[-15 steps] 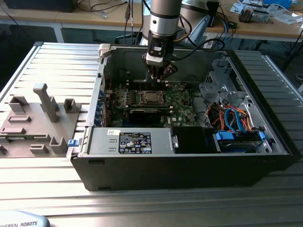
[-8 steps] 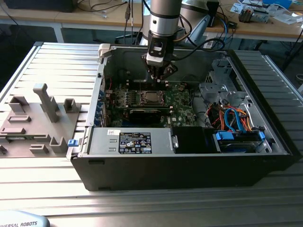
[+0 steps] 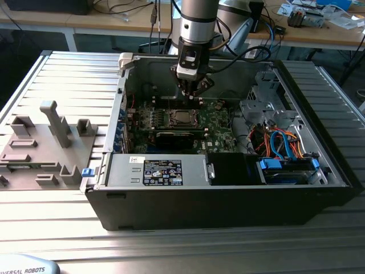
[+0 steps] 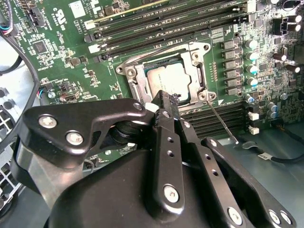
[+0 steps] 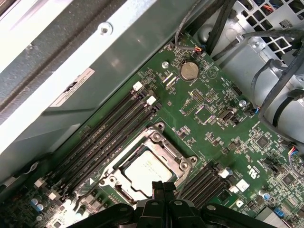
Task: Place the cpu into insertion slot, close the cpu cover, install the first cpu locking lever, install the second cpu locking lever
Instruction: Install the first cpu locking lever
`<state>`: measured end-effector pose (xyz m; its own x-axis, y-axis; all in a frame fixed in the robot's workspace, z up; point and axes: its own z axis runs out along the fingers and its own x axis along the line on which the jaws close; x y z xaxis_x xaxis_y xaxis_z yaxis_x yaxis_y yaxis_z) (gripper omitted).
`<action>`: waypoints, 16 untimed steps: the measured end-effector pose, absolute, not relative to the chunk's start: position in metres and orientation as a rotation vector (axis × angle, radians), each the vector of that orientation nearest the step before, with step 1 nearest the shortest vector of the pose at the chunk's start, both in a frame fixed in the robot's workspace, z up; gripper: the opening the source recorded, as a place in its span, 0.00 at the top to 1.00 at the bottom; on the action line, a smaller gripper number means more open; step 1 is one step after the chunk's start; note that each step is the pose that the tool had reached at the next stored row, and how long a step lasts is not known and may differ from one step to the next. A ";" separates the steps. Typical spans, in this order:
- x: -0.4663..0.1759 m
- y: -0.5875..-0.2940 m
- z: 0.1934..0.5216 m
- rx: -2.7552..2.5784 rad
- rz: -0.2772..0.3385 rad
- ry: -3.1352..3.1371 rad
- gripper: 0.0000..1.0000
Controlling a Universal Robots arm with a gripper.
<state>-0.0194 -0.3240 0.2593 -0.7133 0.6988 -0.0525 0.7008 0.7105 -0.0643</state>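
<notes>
The small square cpu (image 4: 166, 80) with its silver-grey metal top lies flat inside the insertion slot (image 4: 196, 52), the dark socket with a silver rim on the green motherboard (image 3: 219, 123). The cpu cover (image 4: 136, 78), a thin silver frame plate with a square window, lies closed over the slot, and the chip's top shows through the window in both wrist views. From one corner of the slot a thin bare metal locking lever (image 4: 223, 122) angles outward across the neighbouring long black memory slots (image 4: 216, 116), its end well clear of the slot's rim.

The arm's black jaws hang just above the slot, at the edge of the cover. They are closed together, and nothing can be seen held between them. Whether their tips touch the cover cannot be told.

In the first wrist view the cpu (image 5: 146, 172) sits framed by the cover (image 5: 171, 151), with more long black memory slots (image 5: 104, 137) running alongside the slot and a round silver coin battery (image 5: 188, 71) well apart from it. In the exterior view the slot lies in the middle of an open black computer case (image 3: 228, 200) on a ribbed metal desk (image 3: 68, 68), with a black memory stick (image 3: 177, 138) just beside the slot.
</notes>
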 end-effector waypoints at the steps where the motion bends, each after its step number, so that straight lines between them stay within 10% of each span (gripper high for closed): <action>1: -0.019 -0.324 0.259 1.177 -0.124 2.884 0.89; 16: -0.019 -0.324 0.259 1.154 -0.124 2.893 0.89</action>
